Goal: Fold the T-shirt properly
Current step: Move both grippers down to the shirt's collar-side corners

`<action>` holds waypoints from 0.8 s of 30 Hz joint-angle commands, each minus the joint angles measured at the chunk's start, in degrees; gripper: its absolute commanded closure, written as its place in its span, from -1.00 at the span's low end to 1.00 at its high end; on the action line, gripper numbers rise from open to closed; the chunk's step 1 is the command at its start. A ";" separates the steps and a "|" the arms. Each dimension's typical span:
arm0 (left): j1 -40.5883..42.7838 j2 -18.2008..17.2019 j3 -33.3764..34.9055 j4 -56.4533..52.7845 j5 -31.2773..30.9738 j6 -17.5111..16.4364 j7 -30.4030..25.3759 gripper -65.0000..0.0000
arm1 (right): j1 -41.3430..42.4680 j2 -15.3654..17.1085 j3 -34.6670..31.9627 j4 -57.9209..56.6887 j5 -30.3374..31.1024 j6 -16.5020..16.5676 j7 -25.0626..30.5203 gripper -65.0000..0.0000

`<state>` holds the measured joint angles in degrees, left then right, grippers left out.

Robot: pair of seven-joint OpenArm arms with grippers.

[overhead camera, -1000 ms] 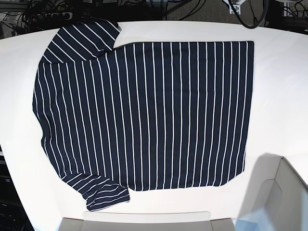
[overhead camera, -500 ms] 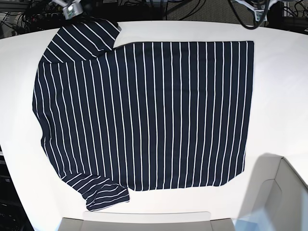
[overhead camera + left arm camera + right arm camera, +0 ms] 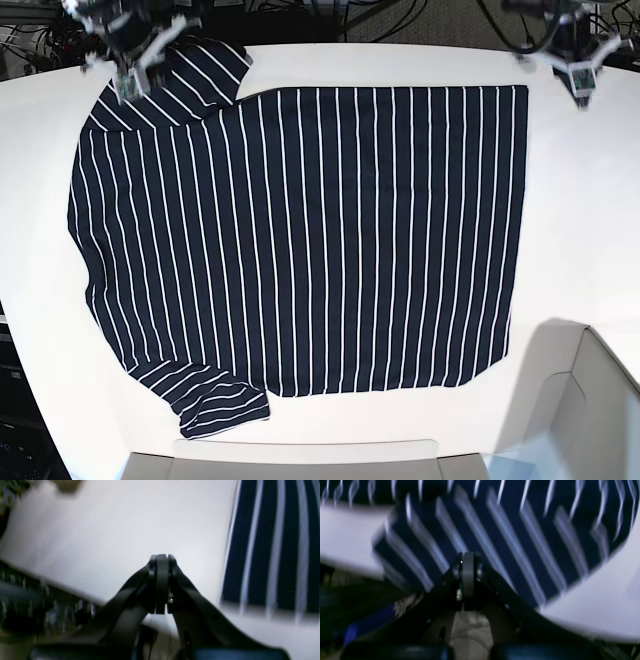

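On the white bench (image 3: 590,200) we saw both pincers, left (image 3: 580,88) and right (image 3: 128,84), clenched empty; sealed tips risked dragging the T-shirt (image 3: 300,240) crooked.

right hand (image 3: 128,88) lowered over the sleeve, left hand (image 3: 580,92) entered beside the hem corner

T-shirt (image 3: 300,240) flat mid-table (image 3: 585,200); bare margins all round except at far-left sleeve; nothing blocking hands.

Dark navy T-shirt (image 3: 300,240) with thin white stripes, spread flat and unfolded across white table, sleeves at far-left and near-left corners, straight hem along right side.
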<state>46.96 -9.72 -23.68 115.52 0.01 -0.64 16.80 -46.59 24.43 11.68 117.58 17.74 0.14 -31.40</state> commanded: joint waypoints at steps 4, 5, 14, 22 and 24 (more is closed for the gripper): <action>-6.30 -0.70 0.08 1.62 0.12 0.69 4.17 1.00 | 11.38 -4.78 0.41 0.97 0.07 -0.19 -9.61 1.00; -7.71 -0.70 -0.01 1.71 0.12 0.69 5.40 1.00 | 13.40 -5.66 0.49 0.97 0.07 -0.10 -11.37 1.00; -11.05 -0.70 0.08 1.71 -0.05 -3.09 7.95 0.91 | 19.64 -4.51 7.61 0.88 15.54 0.17 -18.05 0.84; -10.96 -5.01 8.17 1.71 -0.05 -9.86 11.55 0.63 | 16.74 -2.14 21.68 -0.08 29.25 0.96 -24.12 0.49; -10.96 -4.92 9.66 1.71 0.03 -10.74 12.96 0.66 | 14.54 -2.49 23.97 -1.23 30.92 2.80 -24.12 0.50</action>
<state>35.68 -14.28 -13.72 116.20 -0.12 -12.25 30.48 -31.94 21.32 35.18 115.72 48.12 3.29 -55.79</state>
